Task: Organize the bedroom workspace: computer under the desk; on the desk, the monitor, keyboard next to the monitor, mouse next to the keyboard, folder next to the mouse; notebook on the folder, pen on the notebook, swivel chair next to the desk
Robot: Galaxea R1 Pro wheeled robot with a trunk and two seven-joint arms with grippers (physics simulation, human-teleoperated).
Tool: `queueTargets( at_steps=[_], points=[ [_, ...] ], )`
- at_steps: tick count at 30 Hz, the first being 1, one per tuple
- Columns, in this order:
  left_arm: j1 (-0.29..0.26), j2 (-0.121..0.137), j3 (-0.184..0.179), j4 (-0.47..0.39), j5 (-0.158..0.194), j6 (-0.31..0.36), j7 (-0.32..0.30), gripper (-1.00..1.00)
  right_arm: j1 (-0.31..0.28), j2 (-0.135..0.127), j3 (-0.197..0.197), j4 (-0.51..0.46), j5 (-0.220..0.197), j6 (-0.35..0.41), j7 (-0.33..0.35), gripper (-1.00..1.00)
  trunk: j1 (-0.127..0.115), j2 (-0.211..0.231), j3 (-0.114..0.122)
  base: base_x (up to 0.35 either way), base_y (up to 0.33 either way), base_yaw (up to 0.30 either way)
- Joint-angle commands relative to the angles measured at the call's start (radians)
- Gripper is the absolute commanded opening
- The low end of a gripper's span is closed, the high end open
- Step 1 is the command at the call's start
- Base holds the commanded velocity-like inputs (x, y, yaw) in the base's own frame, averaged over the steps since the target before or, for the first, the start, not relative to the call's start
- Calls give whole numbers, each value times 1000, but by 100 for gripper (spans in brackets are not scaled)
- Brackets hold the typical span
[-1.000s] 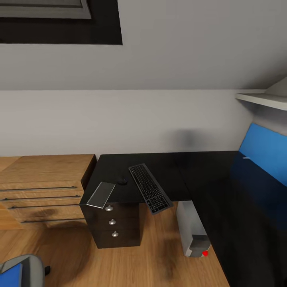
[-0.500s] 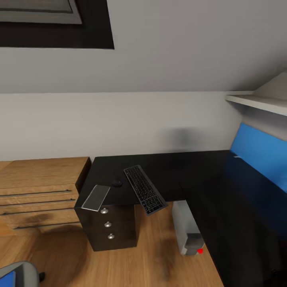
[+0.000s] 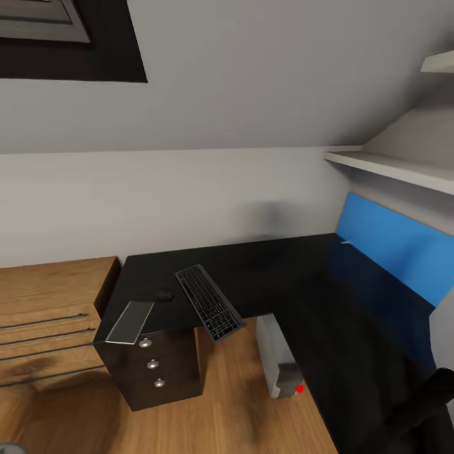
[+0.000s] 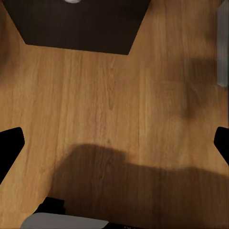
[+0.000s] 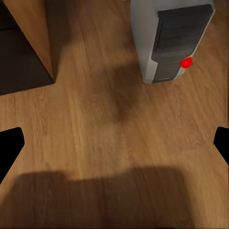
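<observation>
A: What lies on the worktop [image 3: 265,277]?

B: On the glossy black L-shaped top, the keyboard [image 3: 209,302] lies at a slant, its near end overhanging the front edge. The mouse [image 3: 165,295] sits just beside the keyboard's far end, on the side toward the wooden chest [image 3: 44,321]. A flat grey rectangular item [image 3: 130,321] rests at the corner above the drawers, near the mouse; what it is cannot be told.

A: And the computer?

B: The light-grey computer tower [image 3: 277,359] stands on the wooden floor [image 3: 208,416] under the worktop, in the inner angle of the L, a red light at its front. In the right wrist view the same tower [image 5: 169,38] shows its dark front panel.

A: The end effectors?

B: The left end effector [image 4: 114,145] hangs over bare floor, its dark fingertips [image 4: 9,143] spread wide at the picture's edges, nothing between them. The right end effector [image 5: 114,145] is likewise spread and empty, over the floor near the tower.

A: Anything else?

B: The blue back panel [image 3: 391,252] runs along the worktop's right wing, with a white shelf [image 3: 391,167] above.
</observation>
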Motion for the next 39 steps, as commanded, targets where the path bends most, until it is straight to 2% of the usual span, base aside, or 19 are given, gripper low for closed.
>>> queueTargets(
  at_steps=[1,18,26,39],
  points=[
    [0,1,-9,0,9,-3,0,100,-1,-1,8,1,-6,-8,-5,100,0,-1,-1,0,0,-236],
    [0,21,-9,0,9,-6,-2,100,-1,-1,8,3,4,-25,-5,100,0,-1,8,-43,27,-235],
    [0,23,-9,0,9,-6,-2,100,-1,-1,8,3,2,-24,-6,100,0,-1,9,-176,242,-75],
    [0,25,-9,0,9,-6,-2,100,-1,-1,8,3,1,-24,-6,100,0,-1,9,73,270,-25]
  ],
)
